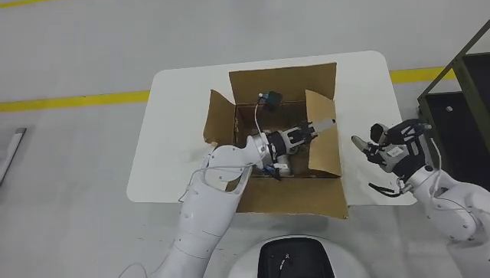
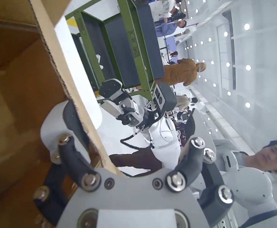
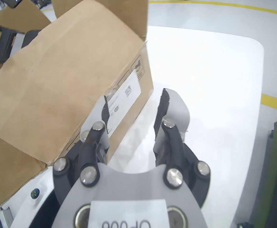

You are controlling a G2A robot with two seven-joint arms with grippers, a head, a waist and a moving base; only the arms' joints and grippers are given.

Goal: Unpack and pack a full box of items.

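We find a white label (image 3: 126,93) on the side of the box (image 3: 57,84). It carries fine print and a small code square, both too small for us to read. Dark handling marks (image 3: 138,68) sit above it, near the box's corner. A sticker (image 3: 126,216) on the base of the right tool (image 3: 135,103) bears upside-down characters, partly cut off. Raised lettering (image 2: 135,46) runs along a rail of the green cart (image 2: 119,39).
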